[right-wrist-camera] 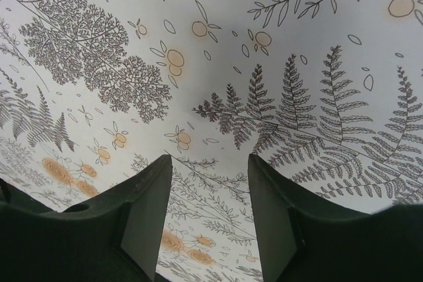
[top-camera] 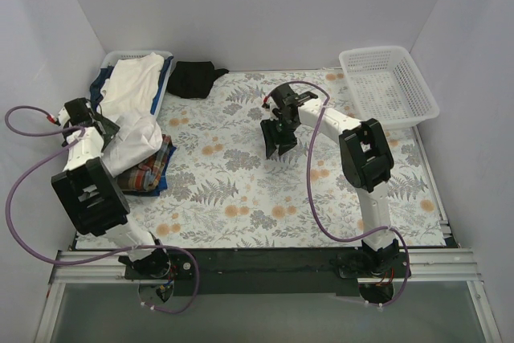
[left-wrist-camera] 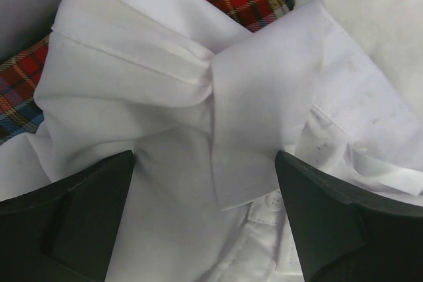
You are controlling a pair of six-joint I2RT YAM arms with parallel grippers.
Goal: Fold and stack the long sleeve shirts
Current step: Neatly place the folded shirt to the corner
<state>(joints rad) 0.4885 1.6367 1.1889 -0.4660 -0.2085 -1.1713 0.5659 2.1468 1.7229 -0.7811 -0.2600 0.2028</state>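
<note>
L gripper (top-camera: 107,128): far-left side of table, hanging over the heaped white shirt (top-camera: 136,98). Jaws wide apart, nothing clamped.
L fingers (left-wrist-camera: 86,222): seen from the wrist cam, one stands on each side of the shirt's collar flap, w/ loose fabric lying between them. Can't tell if the tips touch the cloth.
White shirt: far left, a crumpled heap. Its near end lies on top of the plaid shirt (top-camera: 152,170). Close up, collar, seam & a button show.
Plaid shirt: left side, just beside the L arm, mostly under the white one. Only its near-right part shows from above, in red/orange/blue checks. From the wrist cam, bits peek out past the far & left edges of the white fabric.
R gripper (top-camera: 277,144): mid-table, a bit toward the far side, pointing down over the floral cloth (top-camera: 241,190). Jaws apart, nothing between them, only the print below. Well apart from both shirts.
Floral cloth: covers the tabletop, w/ grey ferns & orange blooms.
Black garment (top-camera: 195,78): far edge, bunched up, just right of the far-left basket.
White basket (top-camera: 389,86): far-right corner, mesh sides, sitting at an angle.
Blue item (top-camera: 98,86): under the cream-white garment in the far-left basket, mostly hidden, can't tell what it is.
</note>
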